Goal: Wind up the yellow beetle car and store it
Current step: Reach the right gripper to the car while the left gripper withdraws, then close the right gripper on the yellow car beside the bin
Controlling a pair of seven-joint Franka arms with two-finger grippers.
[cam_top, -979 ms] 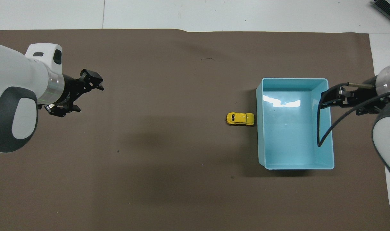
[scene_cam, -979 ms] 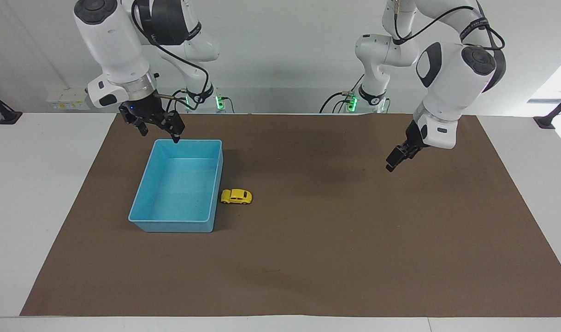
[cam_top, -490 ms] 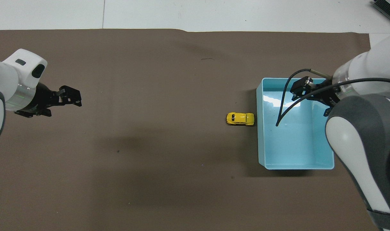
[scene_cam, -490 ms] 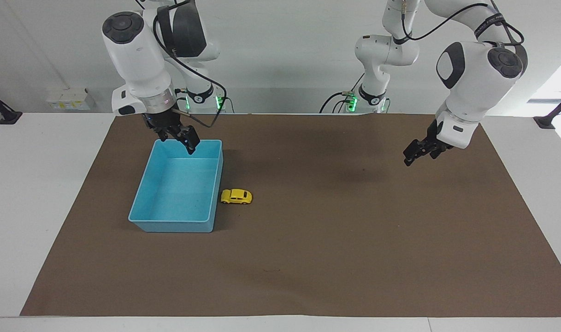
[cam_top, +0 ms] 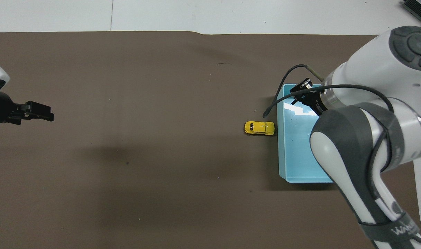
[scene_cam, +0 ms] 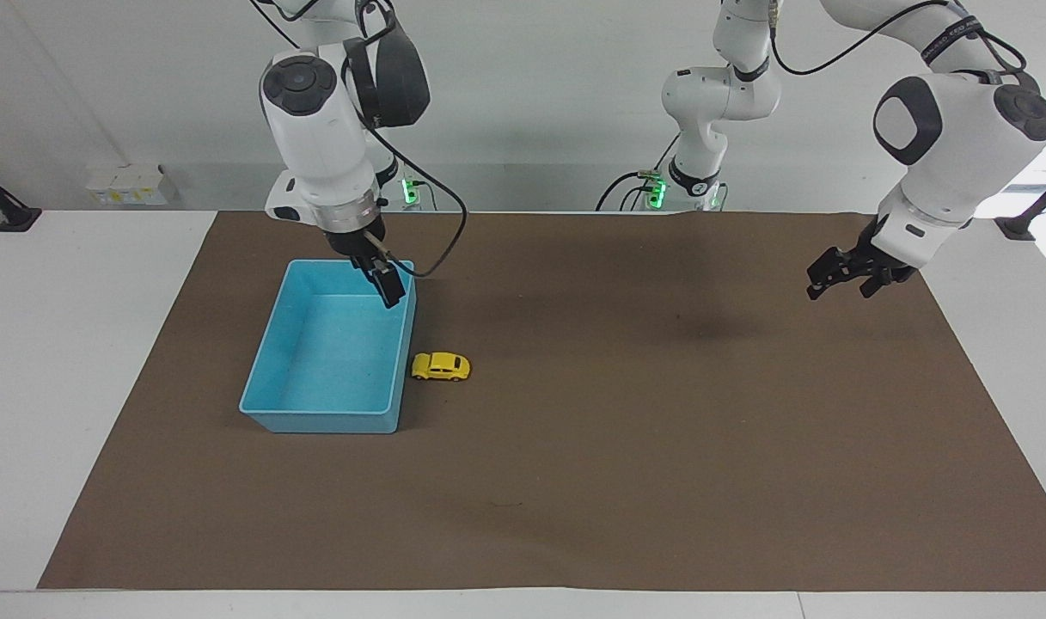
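Overhead view shows part of a word, "WAL", on a grey band of the right arm; nothing else can be read. A brown mat (scene_cam: 574, 430) covers most of a white table (scene_cam: 76, 344), with a pale wall at the robots' end. A blue bin (scene_cam: 269, 344) sits on the mat toward the right arm's end, and nothing shows inside it. The yellow beetle car (scene_cam: 441, 366) stands on the mat just beside the bin's long wall, on the side toward the left arm's end, apart from both grippers. The right gripper (scene_cam: 389, 288) hangs over the bin's corner nearest the robots; its fingers are spread. The left gripper (scene_cam: 845, 279) hangs over the mat toward the left arm's end, fingers spread and holding nothing.
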